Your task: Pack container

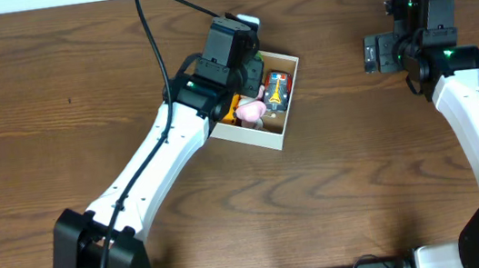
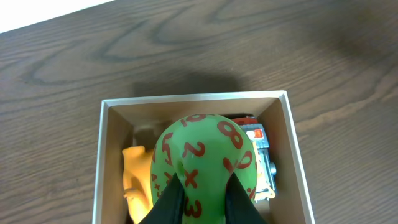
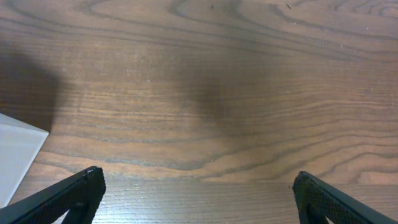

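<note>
The left end effector [image 2: 204,182] pinches a green toy [image 2: 199,146] printed with red figures 2, 8, 3 and a cross, over the open box [image 2: 291,143], which sits mid-table [image 1: 50,84]. Inside the box, an orange toy [image 2: 134,171] lies to the green toy's left and a red-and-blue toy [image 2: 262,155] to its right. The right end effector [image 3: 196,180] hangs spread above the table, well apart from the box.

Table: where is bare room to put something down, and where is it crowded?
The table is bare between the container and the right gripper, and along its near side. The container is crowded: toys fill it, and the left gripper holds a green numbered toy above them.
</note>
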`<action>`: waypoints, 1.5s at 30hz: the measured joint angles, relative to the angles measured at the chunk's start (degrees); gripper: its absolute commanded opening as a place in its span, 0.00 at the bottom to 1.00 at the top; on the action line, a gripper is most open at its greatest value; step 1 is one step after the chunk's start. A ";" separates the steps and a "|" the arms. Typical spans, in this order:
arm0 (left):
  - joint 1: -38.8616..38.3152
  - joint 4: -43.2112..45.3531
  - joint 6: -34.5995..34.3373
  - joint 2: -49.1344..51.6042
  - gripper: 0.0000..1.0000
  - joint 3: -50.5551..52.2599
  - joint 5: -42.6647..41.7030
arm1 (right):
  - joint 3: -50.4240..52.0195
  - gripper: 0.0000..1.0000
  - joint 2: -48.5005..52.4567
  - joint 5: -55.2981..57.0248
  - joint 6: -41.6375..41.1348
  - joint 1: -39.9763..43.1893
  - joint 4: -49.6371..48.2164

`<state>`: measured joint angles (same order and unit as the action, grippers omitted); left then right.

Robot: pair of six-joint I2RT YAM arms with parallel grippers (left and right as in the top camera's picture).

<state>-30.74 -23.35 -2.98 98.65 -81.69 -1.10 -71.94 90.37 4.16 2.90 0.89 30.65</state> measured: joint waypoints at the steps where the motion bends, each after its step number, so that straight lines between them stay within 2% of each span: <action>1: 0.00 0.37 0.00 0.39 0.09 0.00 0.00 | 0.00 0.99 0.00 -0.02 0.00 0.00 0.02; 4: 0.00 1.46 0.02 1.95 0.16 0.00 0.00 | 0.00 0.99 0.00 -0.02 0.00 0.00 0.02; 7: 0.00 2.27 -0.15 3.98 0.17 0.00 0.00 | 0.00 0.99 0.00 -0.02 0.00 0.00 0.02; 8: 0.00 2.56 -0.17 4.52 0.27 0.00 0.00 | 0.00 0.99 0.00 0.00 0.00 0.00 0.00; 9: 0.00 2.78 0.00 5.20 0.41 0.00 0.00 | 0.00 0.99 0.00 -0.02 0.00 0.00 0.00; 10: 0.00 2.93 -0.02 5.86 0.67 0.00 -0.02 | 0.00 0.99 0.00 -0.02 0.00 0.00 0.00; 13: 0.00 3.67 -0.13 7.63 0.90 0.00 0.02 | 0.00 0.99 0.00 -0.02 -0.02 0.00 0.00; 15: 0.00 4.07 0.00 8.33 0.98 0.00 -0.02 | 0.00 0.99 0.00 -0.02 0.00 0.00 0.00; 18: 0.00 4.66 -0.24 8.50 0.98 0.00 0.00 | 0.00 0.99 0.00 -0.02 0.00 0.00 0.00; 19: 0.00 4.94 -0.22 8.50 0.97 0.00 0.00 | 0.00 0.99 0.00 -0.02 0.00 0.00 0.02; 23: 0.00 5.42 -0.50 8.50 0.79 0.00 0.02 | 0.00 0.99 0.00 -0.02 0.00 0.00 0.00; 24: 0.00 5.44 -0.48 8.50 0.72 0.00 0.02 | 0.00 0.99 0.00 -0.02 0.00 0.00 0.00; 25: 0.00 5.49 0.04 8.50 0.61 0.00 -0.04 | 0.00 0.99 0.00 -0.02 0.00 0.00 0.00; 28: 0.00 5.90 -0.48 8.50 0.34 0.00 -0.02 | 0.00 0.99 0.00 -0.02 0.00 0.00 0.00; 29: 0.00 6.03 -0.28 8.50 0.28 0.00 0.02 | 0.00 0.99 0.00 -0.02 0.00 0.00 0.00; 32: 0.00 6.91 -0.33 8.50 0.21 0.00 0.02 | 0.00 0.99 0.00 -0.02 0.00 0.00 0.00; 34: 0.00 7.43 -0.66 8.50 0.06 0.00 0.00 | 0.00 0.99 0.00 -0.02 0.00 0.00 0.00; 45: 0.00 10.16 -0.20 8.63 0.06 0.00 0.00 | 0.00 0.99 0.00 -0.02 0.00 0.00 0.00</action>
<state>-30.74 -13.19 -3.18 107.28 -81.69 -1.10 -71.94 90.37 4.14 2.90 0.89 30.65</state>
